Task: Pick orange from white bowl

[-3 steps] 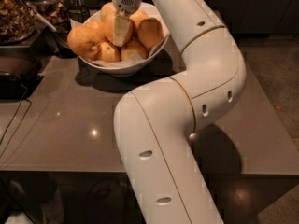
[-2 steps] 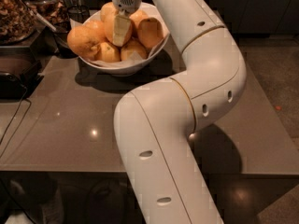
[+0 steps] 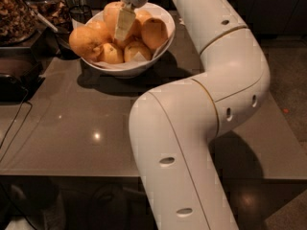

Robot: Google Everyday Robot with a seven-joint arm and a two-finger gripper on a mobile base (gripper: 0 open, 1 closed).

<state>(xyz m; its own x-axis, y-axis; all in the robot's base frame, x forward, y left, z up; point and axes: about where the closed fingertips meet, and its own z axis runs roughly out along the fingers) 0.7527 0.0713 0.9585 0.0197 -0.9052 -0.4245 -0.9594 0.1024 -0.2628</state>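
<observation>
In the camera view, the white bowl (image 3: 135,70) sits at the far side of a glossy brown table (image 3: 72,128), heaped with fruit. The gripper (image 3: 125,27) reaches down from the white arm (image 3: 225,75) into the middle of the heap. It touches the orange (image 3: 109,14) at the back of the bowl and is clamped on it.

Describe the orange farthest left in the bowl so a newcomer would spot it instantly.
The white bowl sits at the far end of the counter, the gripper poised in its middle. The orange bulges over the bowl's left rim, bigger and deeper-coloured than the paler fruits beside it.
</observation>
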